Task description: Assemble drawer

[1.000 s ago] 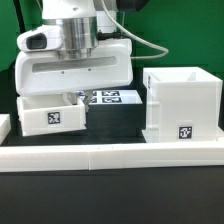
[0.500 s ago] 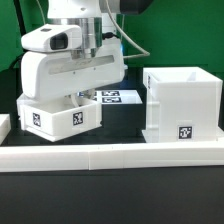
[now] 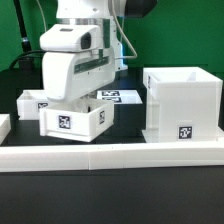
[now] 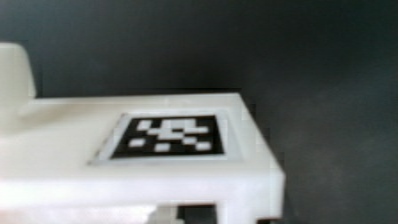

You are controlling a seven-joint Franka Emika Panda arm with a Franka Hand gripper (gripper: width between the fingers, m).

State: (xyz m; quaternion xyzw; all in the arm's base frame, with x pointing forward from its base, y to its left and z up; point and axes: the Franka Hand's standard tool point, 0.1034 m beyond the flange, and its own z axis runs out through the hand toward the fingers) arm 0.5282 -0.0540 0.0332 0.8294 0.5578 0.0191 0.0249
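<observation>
My pincer (image 3: pixel 86 98) clamps the tilted white plastic tagged tray (image 3: pixel 72 121) behind the long low white wall (image 3: pixel 120 155). The tall white boxy housing (image 3: pixel 180 105) stands near. Pincer and tray have swung toward the exterior view's right since before.

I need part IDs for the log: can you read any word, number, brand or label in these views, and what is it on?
No words, numbers or brand names can be read anywhere.
front tray: a black-and-white square tag only, no text; the wrist view shows such a tag close up, blurred.
housing: a square tag low on its front, no text.
marker board: tags only, too small to make out.
</observation>
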